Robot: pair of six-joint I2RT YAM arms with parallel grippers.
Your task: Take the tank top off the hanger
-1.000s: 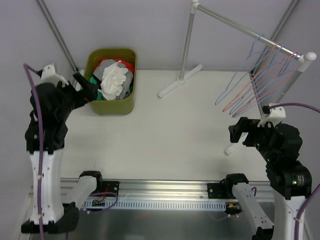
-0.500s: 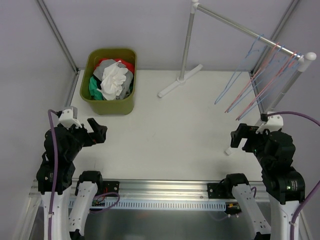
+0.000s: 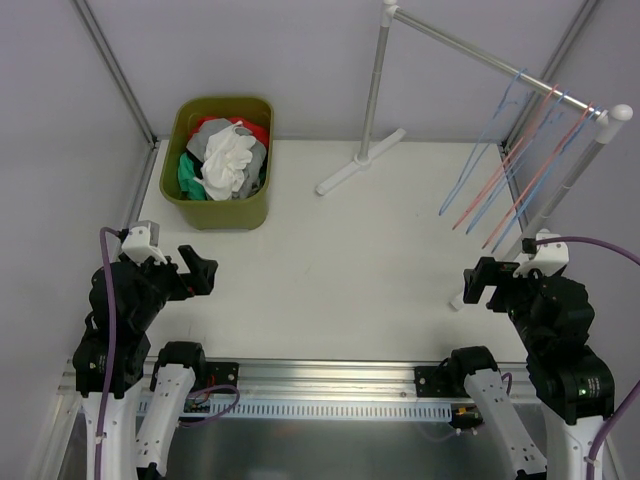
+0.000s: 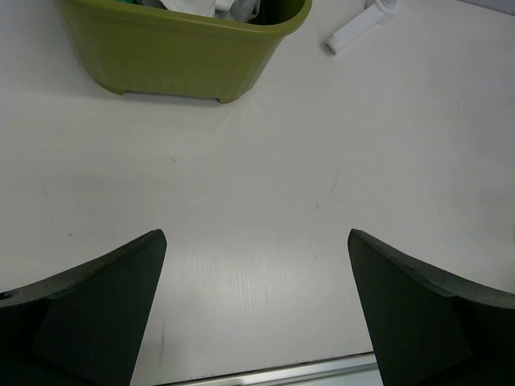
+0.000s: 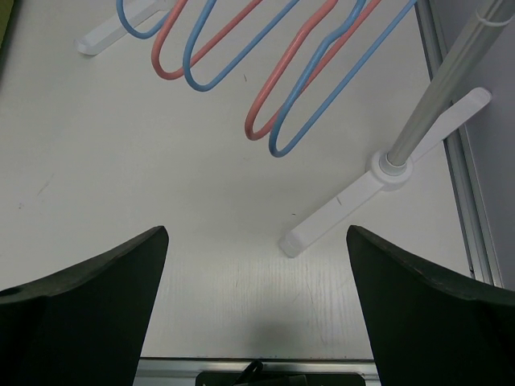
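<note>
My left gripper (image 3: 202,272) and right gripper (image 3: 478,283) both have jaws wide apart, holding nothing. Clothes (image 3: 228,160) lie heaped in the bin (image 3: 255,212). I cannot tell which one is the tank top. My right wrist sees only the bottoms of the hangers (image 5: 275,149).

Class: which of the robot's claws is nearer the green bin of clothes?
Left. The left claw hangs just on the near side of the green bin; the right claw is far across the table, beside the hangers.
</note>
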